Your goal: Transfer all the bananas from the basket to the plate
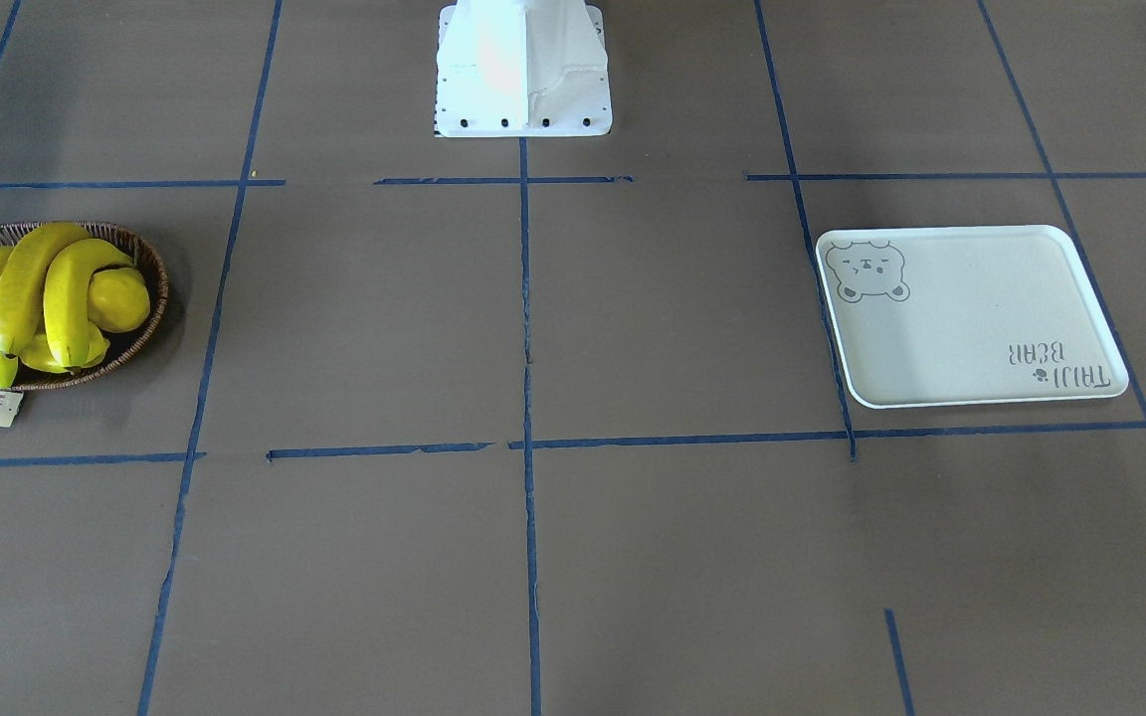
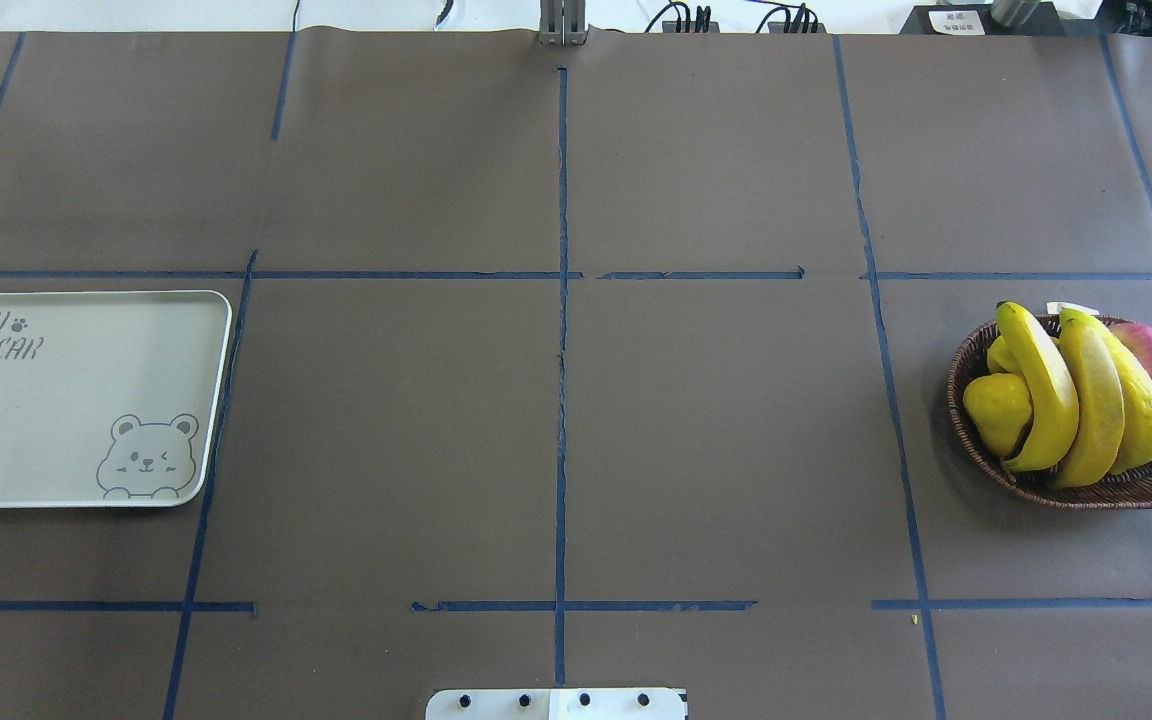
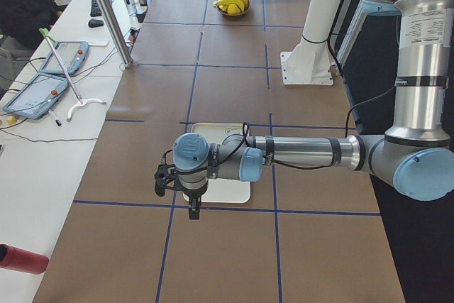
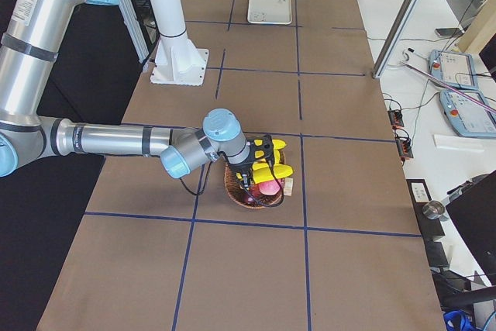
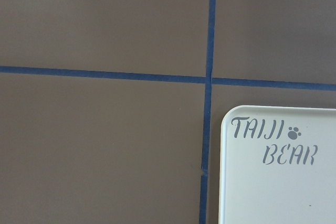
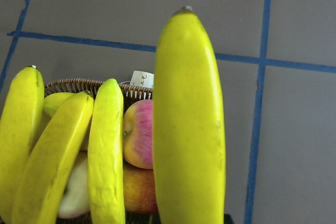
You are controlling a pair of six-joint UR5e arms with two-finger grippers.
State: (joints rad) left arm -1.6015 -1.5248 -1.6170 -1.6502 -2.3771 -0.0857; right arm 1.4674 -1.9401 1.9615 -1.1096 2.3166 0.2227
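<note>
Count first: four bananas (image 6: 189, 119), one basket (image 2: 1136, 492), one plate (image 2: 56, 420). Three of them lie side by side and touching on top of the pile in the basket, next to a pear (image 2: 996, 410) and an apple (image 2: 1146, 350). The fourth fills the right wrist view, up above the rest, so I'd guess the right gripper (image 4: 262, 162) has it, but the fingers don't show and I can't tell. The left gripper (image 3: 193, 212) is empty and hangs by the plate's edge. No fruit is on the plate yet. For handling, I reckon they're light and stiff, with smooth, curved skin that could swivel in a pinch. I'd grab across the thick middle, top one first
</note>
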